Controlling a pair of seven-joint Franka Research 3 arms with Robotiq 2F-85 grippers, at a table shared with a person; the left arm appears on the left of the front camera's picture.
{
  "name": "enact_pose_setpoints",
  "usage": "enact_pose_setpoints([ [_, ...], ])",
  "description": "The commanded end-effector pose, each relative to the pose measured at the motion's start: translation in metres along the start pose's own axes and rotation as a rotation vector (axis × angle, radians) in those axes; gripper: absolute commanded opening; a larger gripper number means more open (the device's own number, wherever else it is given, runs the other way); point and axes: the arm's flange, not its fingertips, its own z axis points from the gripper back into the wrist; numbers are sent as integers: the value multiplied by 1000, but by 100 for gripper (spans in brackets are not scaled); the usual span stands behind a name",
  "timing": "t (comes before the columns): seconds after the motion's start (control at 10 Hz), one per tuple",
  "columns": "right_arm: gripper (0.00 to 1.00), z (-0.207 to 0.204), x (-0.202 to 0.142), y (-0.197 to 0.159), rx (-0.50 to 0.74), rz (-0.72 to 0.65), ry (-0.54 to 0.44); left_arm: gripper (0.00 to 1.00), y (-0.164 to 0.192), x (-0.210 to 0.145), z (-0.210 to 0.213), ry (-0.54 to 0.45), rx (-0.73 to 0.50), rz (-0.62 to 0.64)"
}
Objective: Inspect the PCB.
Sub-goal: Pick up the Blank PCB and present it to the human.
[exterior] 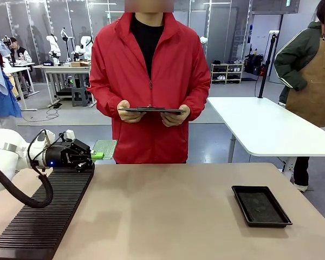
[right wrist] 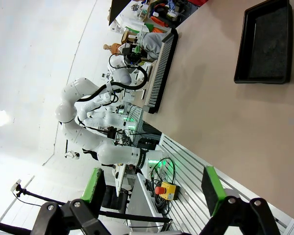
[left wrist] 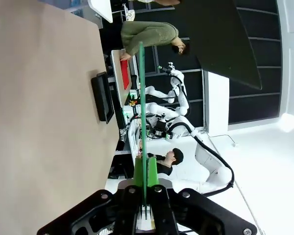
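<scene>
The PCB (exterior: pixel 105 147) is a thin green speckled board held in the air over the table's far left edge. My left gripper (exterior: pixel 94 155) is shut on its near edge. In the left wrist view the PCB (left wrist: pixel 142 98) shows edge-on as a thin green line rising from between the green pads (left wrist: pixel 138 177) of my left gripper (left wrist: pixel 145 185). My right gripper (right wrist: pixel 152 188) is open with nothing between its fingers, high above the table. A person in a red jacket stands across the table, holding a dark tablet (exterior: pixel 151 110) flat in both hands.
A long black ribbed rack (exterior: pixel 43 216) lies along the table's left side, under my left arm. A shallow black tray (exterior: pixel 260 206) sits at the right; it also appears as the tray (right wrist: pixel 264 44) and the tray (left wrist: pixel 103 95). Bare tan tabletop (exterior: pixel 162 211) lies between them.
</scene>
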Motion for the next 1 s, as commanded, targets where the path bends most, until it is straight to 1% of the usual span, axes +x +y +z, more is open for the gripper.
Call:
enact_pose_setpoints([
  [0.0,100,0,0,1,10,5,-4,3,0,22,6,35,22,43],
  [0.2,100,0,0,1,10,5,-4,3,0,36,10,23,33,48],
  [0.6,100,0,0,1,10,5,-4,3,-3,53,12,8,45,38],
  [0.7,100,0,0,1,10,5,-4,3,-6,53,13,2,10,6],
  [0.8,100,0,0,1,10,5,-4,3,-2,42,12,2,32,22],
  [0.9,100,0,0,1,10,5,-4,3,-2,42,12,2,32,22],
])
